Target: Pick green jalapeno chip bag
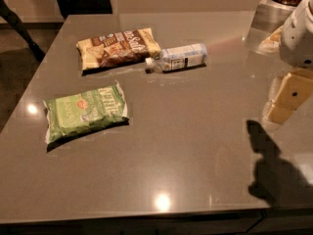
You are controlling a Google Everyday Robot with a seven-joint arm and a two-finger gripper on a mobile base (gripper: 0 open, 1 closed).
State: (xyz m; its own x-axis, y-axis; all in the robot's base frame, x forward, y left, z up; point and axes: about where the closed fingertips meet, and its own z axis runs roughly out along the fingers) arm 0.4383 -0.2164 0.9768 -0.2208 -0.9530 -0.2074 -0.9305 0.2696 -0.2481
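Glossy grey table [171, 146] fills frame; dark shadow [266, 165] on it, lower right. Light green crinkly pillow-shaped chip bag with white lettering and small red emblem [85, 112] lies flat, left of centre, alone, nothing touching it. White-and-tan gripper [287, 101] hangs at right edge above table, well apart from green bag; it is open. Further back, clear plastic bottle with white cap [178, 58] on its side, cap end just beside brown-and-tan chip bag [117, 48], upper centre-left.
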